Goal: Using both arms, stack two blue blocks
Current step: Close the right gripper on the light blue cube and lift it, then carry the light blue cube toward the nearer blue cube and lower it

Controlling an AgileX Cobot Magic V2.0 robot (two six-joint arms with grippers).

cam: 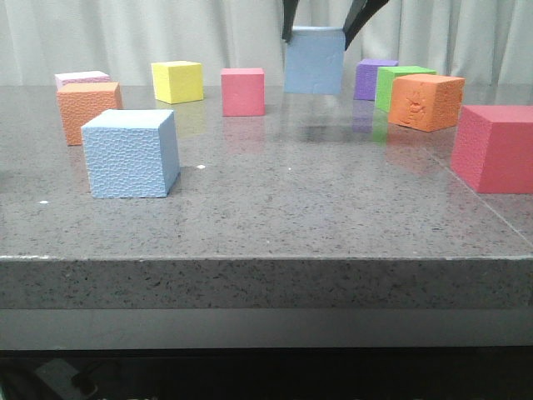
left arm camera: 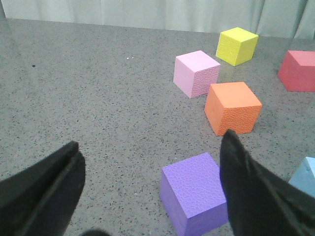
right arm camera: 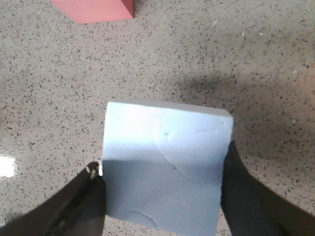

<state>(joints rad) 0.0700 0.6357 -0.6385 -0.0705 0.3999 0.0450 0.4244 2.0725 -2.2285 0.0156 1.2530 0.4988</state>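
While I watched the feeds, the right gripper (right arm camera: pixel 162 196) had the smooth blue block (cam: pixel 314 60) pinched between its two dark fingers (right arm camera: pixel 78 206), one pressed to each side face. In the front view that block hung clear of the table (cam: pixel 275 217), up at the back, w/ the finger tips showing at its top corners. From the right wrist cam I saw its pale top face w/ faint cracks, and the grey speckled tabletop below it, plus a corner of a red cube (right arm camera: pixel 98 9) farther off.

The pebbled blue block (cam: pixel 131 153) sat flat on the table at front left, well apart from the held one and from both claws. An orange cube (cam: pixel 87 110) stood just behind it.

The left gripper (left arm camera: pixel 150 191) was spread wide, nothing between its fingers (left arm camera: pixel 49 182). Thru the left wrist cam a purple cube (left arm camera: pixel 194 199) lay on the table in the gap between the tips, not touching either as far as I could tell. Beyond it were an orange cube (left arm camera: pixel 232 107), a pink cube (left arm camera: pixel 196 73) and a yellow cube (left arm camera: pixel 236 45). A pale blue corner showed at the frame edge; I couldn't tell which block.
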